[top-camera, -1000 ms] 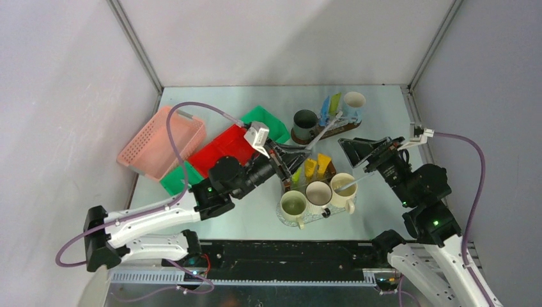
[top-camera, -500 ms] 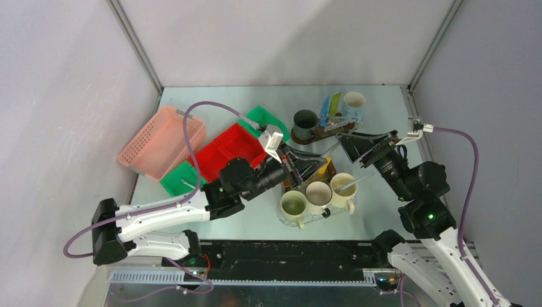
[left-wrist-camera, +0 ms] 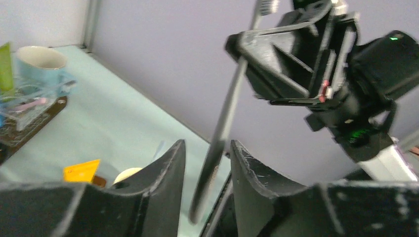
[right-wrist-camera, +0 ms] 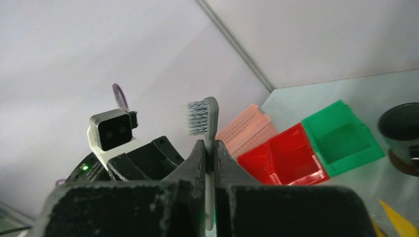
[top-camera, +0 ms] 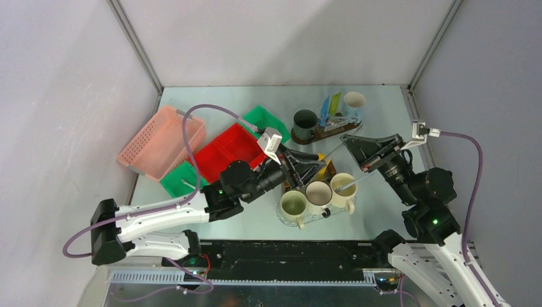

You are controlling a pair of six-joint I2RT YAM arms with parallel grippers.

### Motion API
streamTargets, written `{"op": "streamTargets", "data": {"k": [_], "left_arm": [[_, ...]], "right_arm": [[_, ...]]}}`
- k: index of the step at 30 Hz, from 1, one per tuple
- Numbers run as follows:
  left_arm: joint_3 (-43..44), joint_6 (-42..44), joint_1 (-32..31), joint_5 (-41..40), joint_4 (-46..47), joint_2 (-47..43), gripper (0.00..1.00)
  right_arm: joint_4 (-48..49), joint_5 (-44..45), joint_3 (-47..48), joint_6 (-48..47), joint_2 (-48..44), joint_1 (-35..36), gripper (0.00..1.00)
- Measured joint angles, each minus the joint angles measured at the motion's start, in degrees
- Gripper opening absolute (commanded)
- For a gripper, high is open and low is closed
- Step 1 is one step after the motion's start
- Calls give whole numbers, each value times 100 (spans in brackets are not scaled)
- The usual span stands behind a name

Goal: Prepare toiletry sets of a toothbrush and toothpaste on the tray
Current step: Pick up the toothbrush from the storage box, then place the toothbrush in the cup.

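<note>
Leaning in the right-hand near mug (top-camera: 342,202) is a pale toothbrush (top-camera: 355,182).

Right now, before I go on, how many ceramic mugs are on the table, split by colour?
dark ceramic mug: 1
pale blue ceramic mug: 1
cream or white ceramic mugs: 3
Total: 5

left pincer (left-wrist-camera: 207,145) and right pincer (right-wrist-camera: 209,145) meet over the near mugs (top-camera: 317,192), a toothbrush (left-wrist-camera: 232,94) bridging them and barring the drop from above. bins (top-camera: 224,147) crowd the table's left, the far tray (top-camera: 300,138) the back right. bare table (top-camera: 217,99) lies open along the back left.
</note>
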Motion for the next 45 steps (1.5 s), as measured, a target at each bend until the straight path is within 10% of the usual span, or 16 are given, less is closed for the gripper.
{"op": "streamTargets", "data": {"k": [6,30,45], "left_arm": [[-203,50,7,-621,-507,-323,98],[-638,-2959,2135,-2704,-6349,-2428,100],[-737,-3475,2306,-2793,-7355,-2852,100]], "right_arm": [[-295,328,-44,-619,-332,-22,0],[-498,2531,-2247,-1403,-745,874,0],[850,4677,-3600,-1408,-632,2210,0]]}}
